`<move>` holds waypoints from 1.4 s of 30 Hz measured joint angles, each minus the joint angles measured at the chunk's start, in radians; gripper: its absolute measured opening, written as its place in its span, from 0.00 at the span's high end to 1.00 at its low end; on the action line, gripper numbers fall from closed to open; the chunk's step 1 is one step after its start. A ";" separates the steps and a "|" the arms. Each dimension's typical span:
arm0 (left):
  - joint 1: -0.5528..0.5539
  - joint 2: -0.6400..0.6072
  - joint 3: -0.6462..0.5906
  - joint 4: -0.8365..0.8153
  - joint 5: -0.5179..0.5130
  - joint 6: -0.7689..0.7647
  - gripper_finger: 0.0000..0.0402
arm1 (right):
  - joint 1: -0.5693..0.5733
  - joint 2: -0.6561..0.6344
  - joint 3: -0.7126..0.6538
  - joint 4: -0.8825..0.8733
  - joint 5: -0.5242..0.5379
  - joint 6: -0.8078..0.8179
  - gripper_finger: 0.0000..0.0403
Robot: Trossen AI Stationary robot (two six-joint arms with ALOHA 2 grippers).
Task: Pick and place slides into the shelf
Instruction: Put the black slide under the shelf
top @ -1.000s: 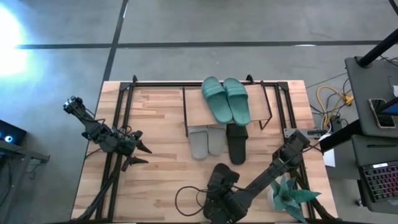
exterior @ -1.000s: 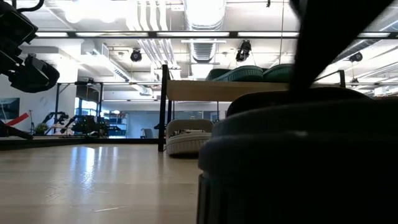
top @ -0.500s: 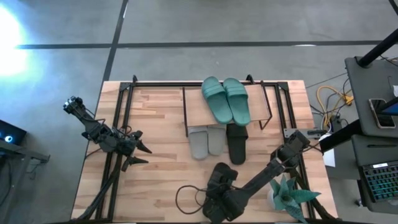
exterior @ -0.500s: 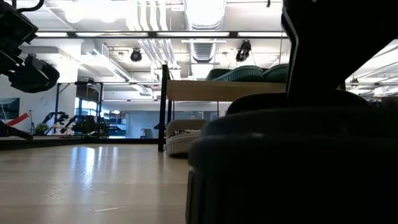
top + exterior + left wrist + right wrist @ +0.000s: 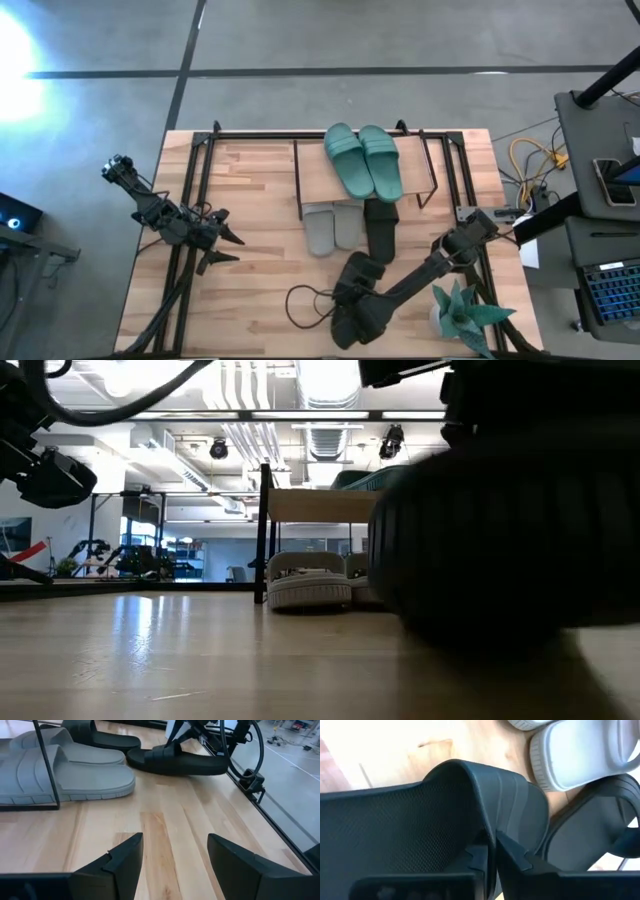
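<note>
On the table [image 5: 250, 190], one pair of slides [image 5: 363, 160] sits on top of the shelf [image 5: 315, 175]. Under its front edge lie a second pair [image 5: 331, 227] and, to their right, a single slide [image 5: 380, 228]. Nearer me, my right gripper [image 5: 358, 285] grips its mate [image 5: 177, 761]; my left gripper [image 5: 222, 242] hangs over the table's left side.

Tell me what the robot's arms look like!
Both arms are dark, nearly black, built from jointed segments. The left gripper ends in two thin pointed fingers, flat and wedge-shaped up close. A black cable loops beside the right gripper.
</note>
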 joint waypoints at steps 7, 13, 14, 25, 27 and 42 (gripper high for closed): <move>0.000 -0.001 0.001 0.005 -0.004 -0.001 0.48 | 0.004 -0.004 0.056 -0.039 -0.048 0.102 0.97; 0.000 -0.002 0.005 0.007 -0.031 -0.001 0.48 | 0.047 -0.033 0.201 -0.120 -0.086 0.127 0.97; 0.000 -0.001 0.005 0.008 -0.035 -0.001 0.48 | 0.052 -0.038 0.215 -0.124 -0.103 0.123 0.97; 0.000 -0.001 0.004 0.013 -0.056 0.000 0.48 | 0.058 -0.069 0.279 -0.125 -0.255 -0.087 0.97; 0.000 -0.001 0.006 0.014 -0.056 0.000 0.48 | 0.063 -0.089 0.279 -0.127 -0.304 -0.120 0.97; 0.000 0.000 0.002 0.013 -0.056 0.003 0.48 | 0.099 -0.210 -0.051 -0.126 -0.441 0.073 0.97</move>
